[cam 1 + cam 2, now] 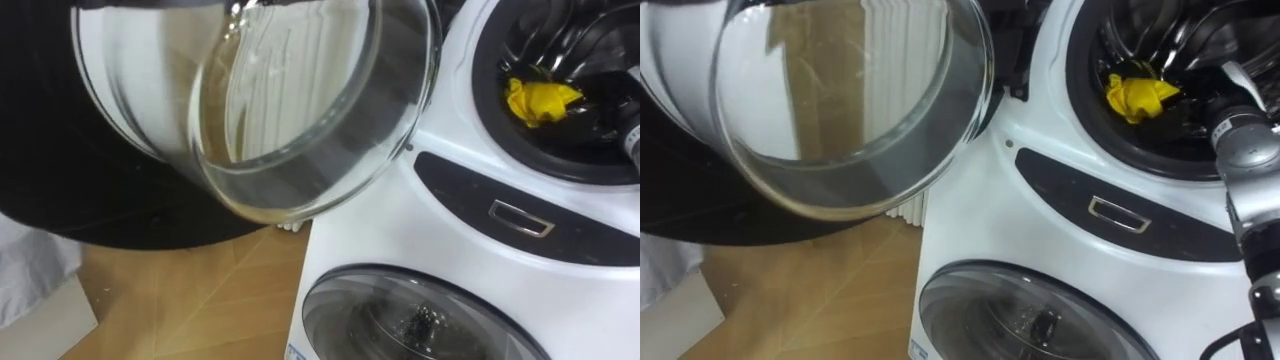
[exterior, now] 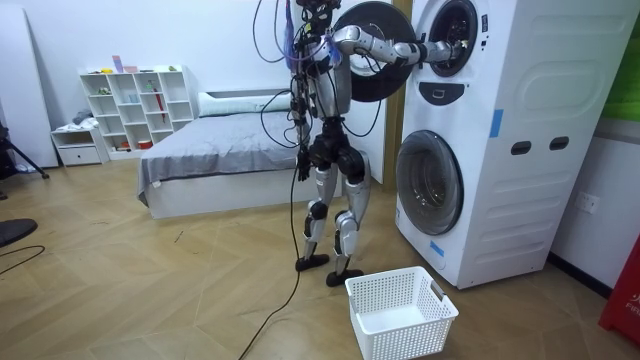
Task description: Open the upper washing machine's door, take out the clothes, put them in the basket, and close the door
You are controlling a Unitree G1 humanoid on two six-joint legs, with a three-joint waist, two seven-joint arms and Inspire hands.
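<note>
Right hand (image 1: 612,112) reached into the upper drum (image 1: 560,40), near the yellow cloth (image 1: 540,100) — its grip could not be told. In the room view the robot stood at the washer (image 2: 500,140), basket (image 2: 400,310) by its feet. Reaching was the step in hand — next called for closing on the cloth.

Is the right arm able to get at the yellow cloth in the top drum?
Probably yes: the upper door stands open, the right arm reaches into the drum, and the yellow cloth lies uncovered inside.

Right hand (image 1: 1225,95) mostly lost in dark upper drum (image 1: 1160,40); yellow cloth (image 1: 1140,95) partly hidden; open door (image 1: 840,110) cut by top edge.
</note>
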